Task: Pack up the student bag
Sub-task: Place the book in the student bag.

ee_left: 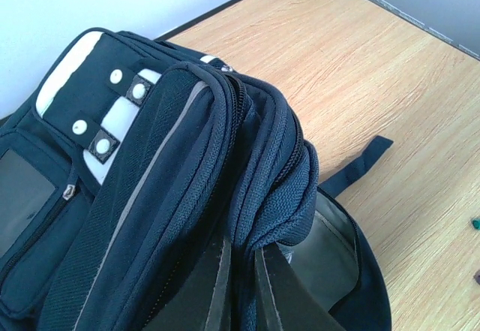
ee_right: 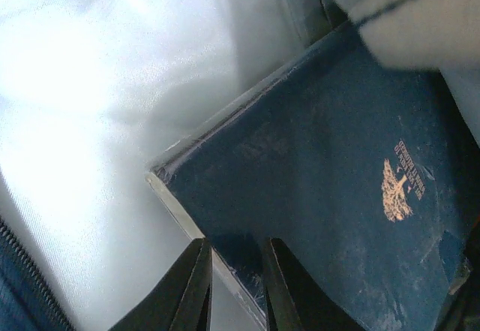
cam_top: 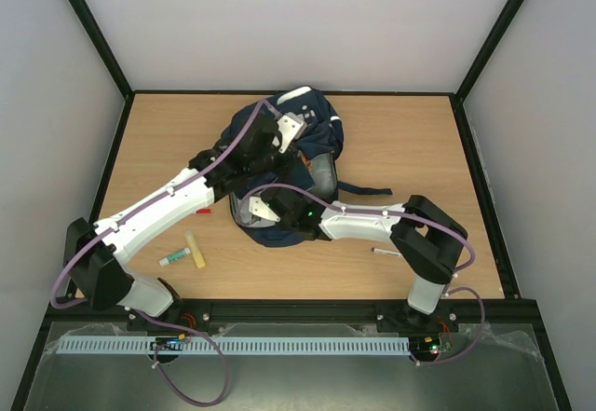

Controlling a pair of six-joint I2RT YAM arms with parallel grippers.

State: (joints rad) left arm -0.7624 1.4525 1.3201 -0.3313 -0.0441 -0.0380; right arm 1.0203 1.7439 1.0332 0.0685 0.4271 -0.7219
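Observation:
The navy student bag (cam_top: 323,137) lies in the middle of the table, its white buckle patch (ee_left: 112,113) showing in the left wrist view. My left gripper (cam_top: 289,130) is shut on the bag's zipped rim (ee_left: 274,196) and holds the opening up; in its wrist view the gripper (ee_left: 248,245) pinches the blue fabric. My right gripper (cam_top: 264,212) reaches into the bag's near opening. In its wrist view the gripper (ee_right: 234,248) is open over the edge of a dark-blue notebook (ee_right: 322,181) with a gold emblem, inside the pale lining (ee_right: 90,83).
On the table left of the bag lie a red pen (cam_top: 203,212), a yellowish stick (cam_top: 196,249) and a green-capped glue stick (cam_top: 173,258). A pen (cam_top: 386,253) lies near the right arm. A dark strap (cam_top: 368,190) trails right from the bag.

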